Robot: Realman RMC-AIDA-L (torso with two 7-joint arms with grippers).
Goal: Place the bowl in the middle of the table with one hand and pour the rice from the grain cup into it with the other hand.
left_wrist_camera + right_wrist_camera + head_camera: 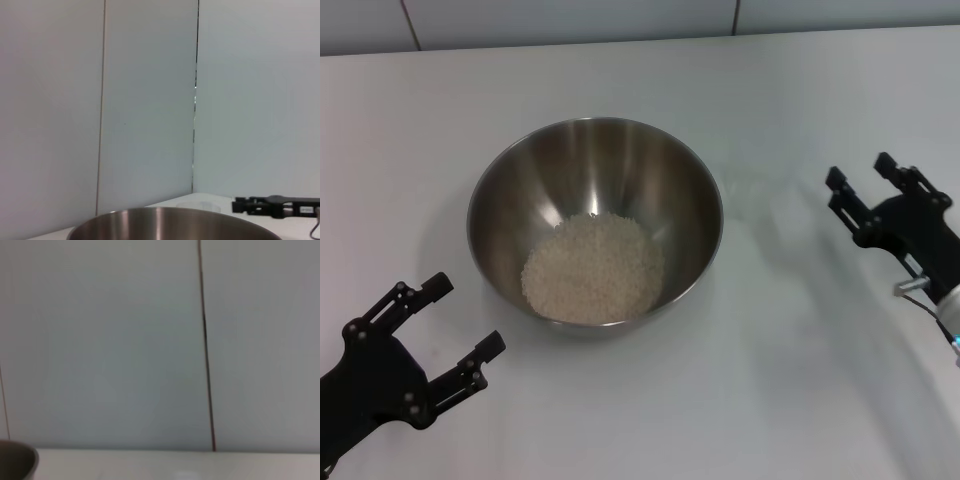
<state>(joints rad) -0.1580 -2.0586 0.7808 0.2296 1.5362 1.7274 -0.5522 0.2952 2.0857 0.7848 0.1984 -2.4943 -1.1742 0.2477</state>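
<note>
The steel bowl (595, 215) stands upright in the middle of the white table (770, 380), with a pale heap of rice (592, 267) in its bottom. The clear grain cup (752, 185) shows only faintly, standing on the table between the bowl and my right gripper; it also shows faintly in the left wrist view (201, 205). My left gripper (468, 314) is open and empty, near the table's front left, apart from the bowl. My right gripper (860, 170) is open and empty at the right, apart from the cup. The bowl's rim also shows in the left wrist view (165, 220).
A pale panelled wall (570, 20) runs behind the table's far edge. The bowl's edge (17, 462) shows in a corner of the right wrist view. My right gripper's fingers (265, 205) show beyond the bowl in the left wrist view.
</note>
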